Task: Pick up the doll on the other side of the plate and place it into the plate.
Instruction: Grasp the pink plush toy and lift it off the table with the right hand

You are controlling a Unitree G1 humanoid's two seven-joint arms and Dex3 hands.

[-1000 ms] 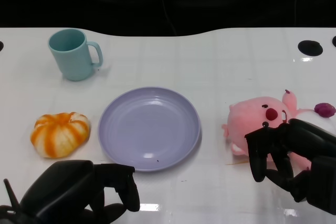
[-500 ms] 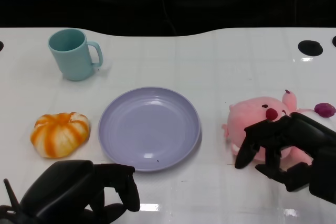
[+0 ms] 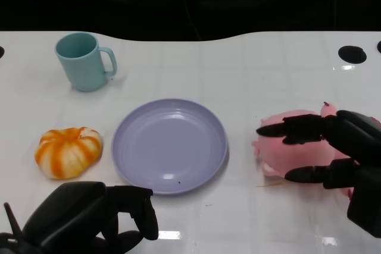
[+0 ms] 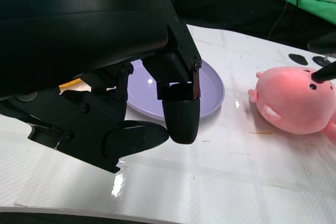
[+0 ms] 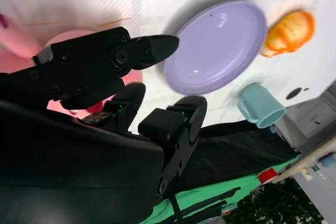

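The pink plush doll (image 3: 284, 150) lies on the white table just right of the lilac plate (image 3: 169, 145). My right hand (image 3: 339, 147) hovers over the doll with its fingers spread. One finger reaches across the doll's top and another along its near side, and I see no grip on it. The left wrist view shows the doll (image 4: 294, 100) to the right of the plate (image 4: 210, 85), with a black fingertip at its head. My left hand (image 3: 89, 215) rests at the table's near left edge, fingers curled in and holding nothing. In the right wrist view the plate (image 5: 220, 45) lies past my fingers.
An orange-and-white pumpkin toy (image 3: 67, 151) sits left of the plate. A teal mug (image 3: 83, 60) stands at the back left. A black round spot (image 3: 352, 53) marks the table's far right. The far edge borders a dark backdrop.
My right hand's fingers have uncurled and stretched out to the left over the doll, covering more of its face. The left hand, plate and doll have not moved.
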